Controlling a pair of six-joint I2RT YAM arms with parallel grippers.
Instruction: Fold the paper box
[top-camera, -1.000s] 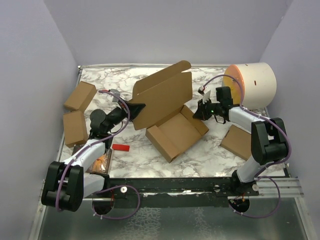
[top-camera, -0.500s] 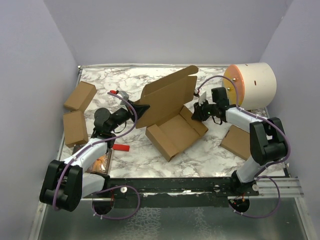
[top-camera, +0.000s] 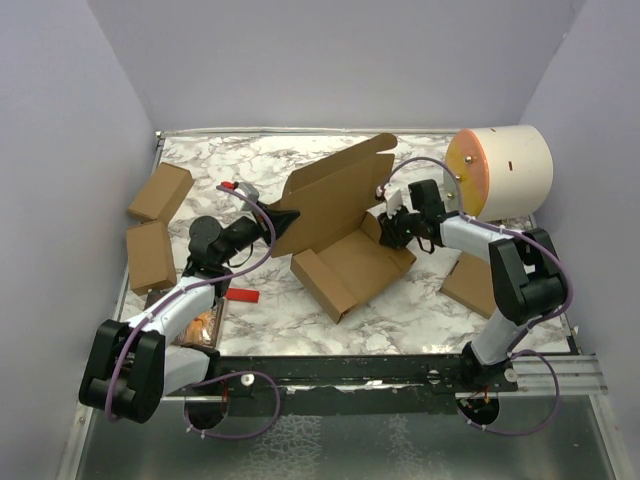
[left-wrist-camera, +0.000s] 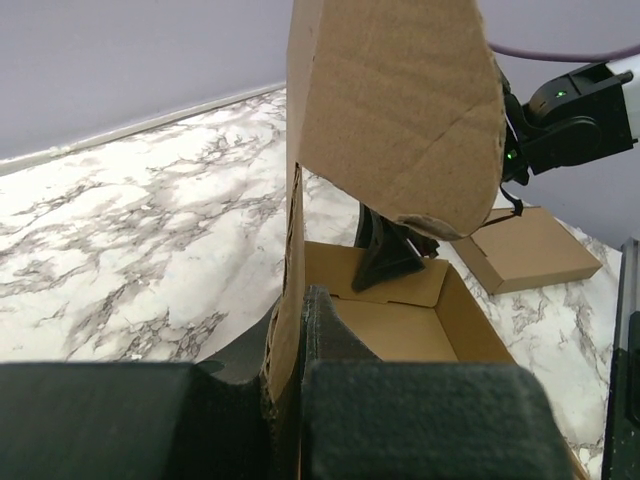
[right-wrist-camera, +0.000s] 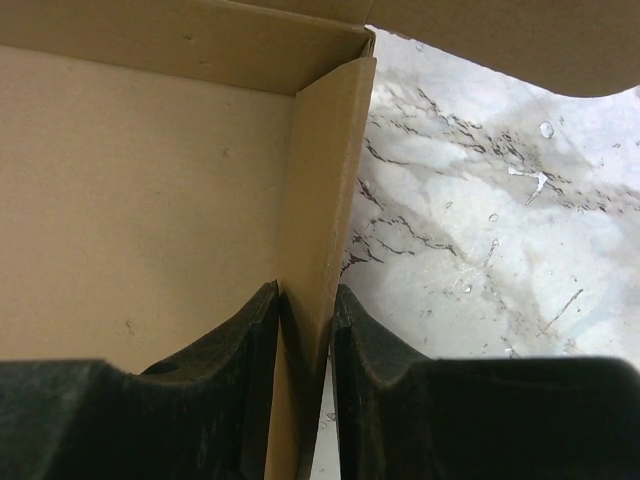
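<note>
The right gripper (right-wrist-camera: 306, 300) stands astride an upright wall of the paper box (right-wrist-camera: 140, 200); its fingers (right-wrist-camera: 400, 400) perhaps just touch it. The marble table (right-wrist-camera: 480, 230) lies beside.

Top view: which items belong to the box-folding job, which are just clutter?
Job: large brown corrugated cardboard mailer box; left fingers clamped on its lid; right fingers astride its side wall.
Clutter: three small brown cardboard boxes; cream cylinder with orange end; small flat red piece.

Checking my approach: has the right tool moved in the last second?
Yes: right tool moved down, to the paper box's wall.
</note>
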